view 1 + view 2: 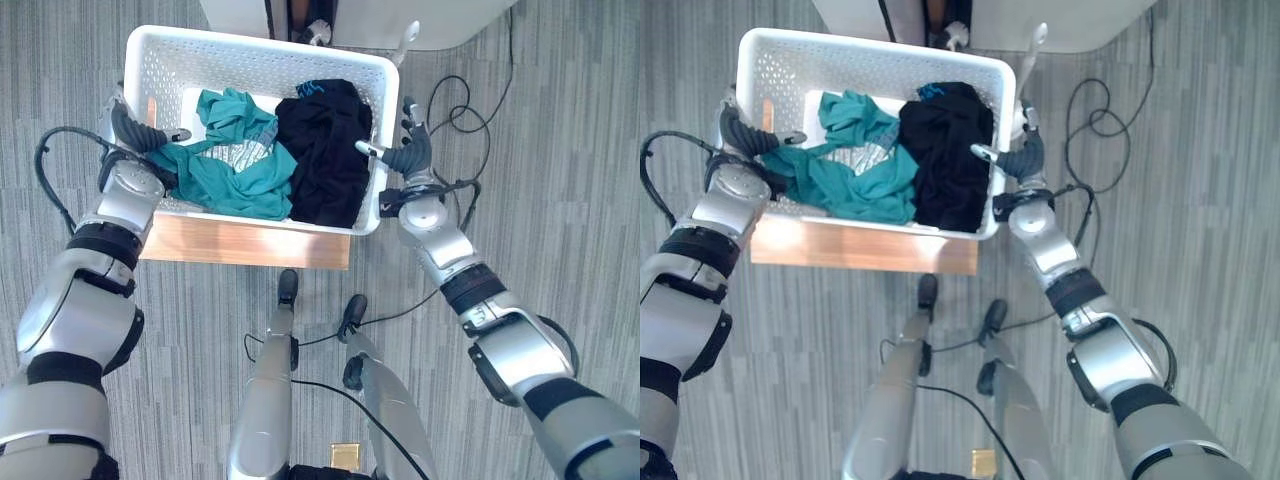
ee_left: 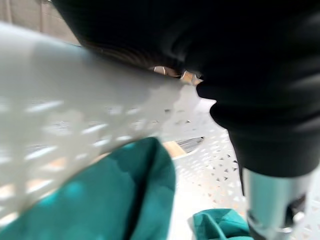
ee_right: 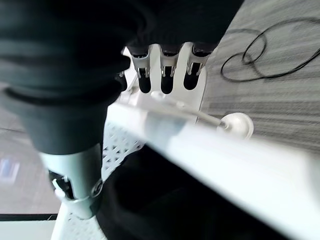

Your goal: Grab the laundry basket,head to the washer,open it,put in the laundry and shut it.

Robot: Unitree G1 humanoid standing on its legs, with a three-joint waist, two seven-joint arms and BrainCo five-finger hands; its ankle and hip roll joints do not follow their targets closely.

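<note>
While white perforated plastic laundry basket (image 1: 262, 60) sits on low wooden bench (image 1: 245, 243), both hands at its short sides: left hand (image 1: 135, 130) at left rim, thumb hooked over edge inside; right hand (image 1: 408, 152) at right rim, thumb over edge, fingers (image 3: 163, 76) straight along outer wall. Teal garment (image 1: 232, 160), black garment (image 1: 325, 150) inside. Judged: grab starting; carrying, washer steps remain. Grey striped carpet (image 1: 560, 150); white appliance (image 1: 400, 20) beyond basket.

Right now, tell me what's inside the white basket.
The white basket holds a teal garment and a black garment. Anything beneath them is covered.
</note>
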